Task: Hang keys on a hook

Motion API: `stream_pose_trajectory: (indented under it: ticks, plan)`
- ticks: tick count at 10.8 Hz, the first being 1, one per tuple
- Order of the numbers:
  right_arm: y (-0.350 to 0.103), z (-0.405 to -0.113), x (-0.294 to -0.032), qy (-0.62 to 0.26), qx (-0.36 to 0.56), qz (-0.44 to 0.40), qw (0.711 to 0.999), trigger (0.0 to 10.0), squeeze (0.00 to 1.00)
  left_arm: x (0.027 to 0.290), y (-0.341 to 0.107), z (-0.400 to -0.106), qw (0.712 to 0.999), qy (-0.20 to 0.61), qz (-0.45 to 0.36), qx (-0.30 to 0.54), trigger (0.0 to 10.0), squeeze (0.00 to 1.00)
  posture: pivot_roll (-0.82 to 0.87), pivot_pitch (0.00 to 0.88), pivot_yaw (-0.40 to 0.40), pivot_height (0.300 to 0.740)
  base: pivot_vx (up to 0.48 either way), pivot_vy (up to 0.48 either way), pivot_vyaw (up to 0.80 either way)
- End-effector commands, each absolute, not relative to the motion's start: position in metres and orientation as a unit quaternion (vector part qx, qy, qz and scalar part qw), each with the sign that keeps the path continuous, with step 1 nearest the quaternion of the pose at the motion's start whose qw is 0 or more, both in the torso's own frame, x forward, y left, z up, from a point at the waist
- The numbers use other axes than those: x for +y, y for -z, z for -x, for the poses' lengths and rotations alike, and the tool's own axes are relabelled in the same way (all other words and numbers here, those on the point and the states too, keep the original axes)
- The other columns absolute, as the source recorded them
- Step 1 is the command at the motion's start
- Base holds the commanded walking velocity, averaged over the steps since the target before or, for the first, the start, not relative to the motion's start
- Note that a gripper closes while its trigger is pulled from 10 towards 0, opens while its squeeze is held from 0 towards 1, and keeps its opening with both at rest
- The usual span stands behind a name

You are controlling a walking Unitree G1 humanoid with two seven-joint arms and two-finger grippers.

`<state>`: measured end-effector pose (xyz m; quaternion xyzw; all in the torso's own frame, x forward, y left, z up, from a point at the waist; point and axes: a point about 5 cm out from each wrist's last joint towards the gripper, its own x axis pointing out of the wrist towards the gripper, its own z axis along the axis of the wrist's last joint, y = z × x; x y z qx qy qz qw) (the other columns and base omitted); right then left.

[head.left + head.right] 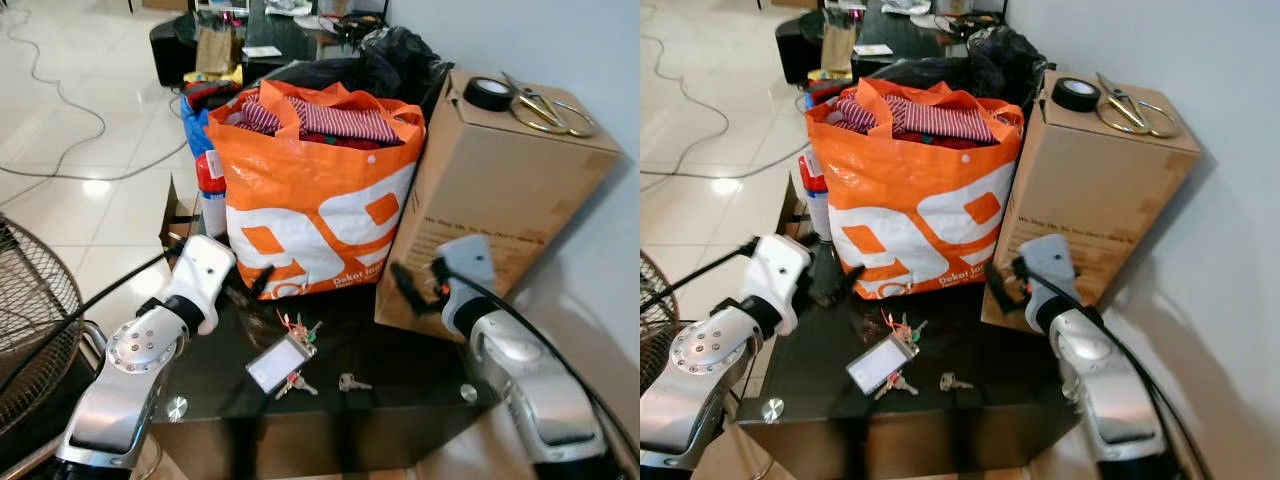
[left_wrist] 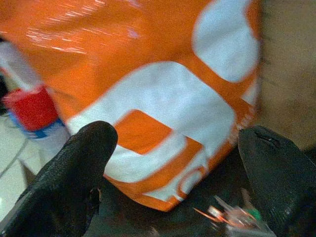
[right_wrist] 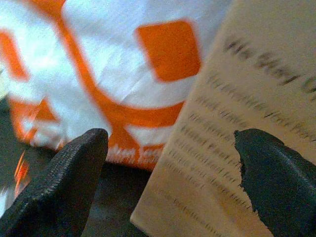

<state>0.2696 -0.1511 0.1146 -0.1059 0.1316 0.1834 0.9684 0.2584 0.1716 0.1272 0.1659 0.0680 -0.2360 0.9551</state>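
A bunch of keys [image 1: 297, 327] with a white card tag [image 1: 276, 363] lies on the black glass table [image 1: 410, 365], and a single loose key [image 1: 352, 382] rests just to its right. My left gripper [image 1: 256, 284] hovers low over the table, left of and slightly behind the keys, and is open and empty. In the left wrist view its black fingers [image 2: 69, 182] frame the orange bag, with the keys [image 2: 232, 215] below them. My right gripper [image 1: 408, 282] is open and empty beside the cardboard box, to the right of the keys.
A stuffed orange and white bag [image 1: 310, 200] stands at the table's back. A tall cardboard box [image 1: 490, 200] at the right carries a tape roll [image 1: 490, 93] and scissors [image 1: 545, 110]. A fan grille [image 1: 30, 310] stands at the left, with cables on the tiled floor.
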Motion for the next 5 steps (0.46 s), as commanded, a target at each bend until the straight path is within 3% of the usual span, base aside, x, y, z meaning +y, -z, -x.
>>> stream_pose_trajectory:
  ticks: [1,3,4,5]
  plan:
    - [-0.111,-0.273,-0.151,-0.208,0.153,0.126,0.958,10.0,1.00,0.168,-0.123,-0.256,0.947,0.262,-0.165,0.081,10.0,0.00,-0.03,0.000,-0.080,0.740,0.000,0.000,0.00]
    - [-0.088,-0.278,-0.148,-0.298,0.232,0.191,0.906,10.0,1.00,0.164,-0.112,-0.246,0.912,0.346,-0.175,0.133,10.0,0.00,-0.04,0.000,-0.069,0.740,0.000,0.000,0.00]
    - [-0.080,-0.276,-0.147,-0.340,0.258,0.217,0.878,10.0,0.92,0.163,-0.106,-0.241,0.893,0.382,-0.176,0.159,10.0,0.00,-0.06,0.000,-0.054,0.740,0.000,0.000,0.00]
    - [-0.067,-0.273,-0.146,-0.391,0.292,0.247,0.837,10.0,0.00,0.161,-0.094,-0.228,0.858,0.436,-0.186,0.200,10.0,0.00,-0.09,0.000,-0.036,0.740,0.000,0.000,0.00]
